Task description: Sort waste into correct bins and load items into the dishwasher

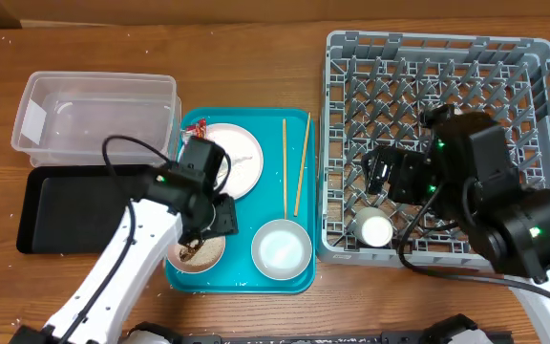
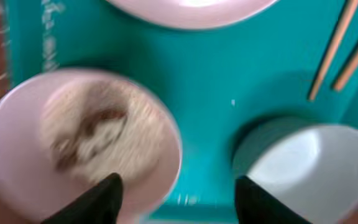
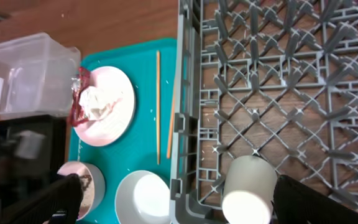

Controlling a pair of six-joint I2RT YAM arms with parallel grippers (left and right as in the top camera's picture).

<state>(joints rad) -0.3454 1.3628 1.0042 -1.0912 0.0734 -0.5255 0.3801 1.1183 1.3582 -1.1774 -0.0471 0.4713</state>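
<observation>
The pink bowl (image 1: 199,254) holds rice and a brown scrap (image 2: 98,121) and sits at the front left of the teal tray (image 1: 246,279). The white bowl (image 1: 282,248) sits beside it. My left gripper (image 2: 179,196) is open and empty, low over the pink bowl's rim. The plate (image 1: 237,158) carries the red wrapper (image 3: 79,99) and white napkin (image 3: 98,102). Two chopsticks (image 1: 294,167) lie on the tray. The white cup (image 1: 375,229) stands in the grey rack's (image 1: 504,57) front left corner. My right gripper (image 3: 185,199) is wide open above it, not touching.
The clear tub (image 1: 94,115) stands at the back left, with the black tray (image 1: 65,205) in front of it. The rack's wall (image 3: 182,93) runs right beside the teal tray. Bare wood table lies behind and in front.
</observation>
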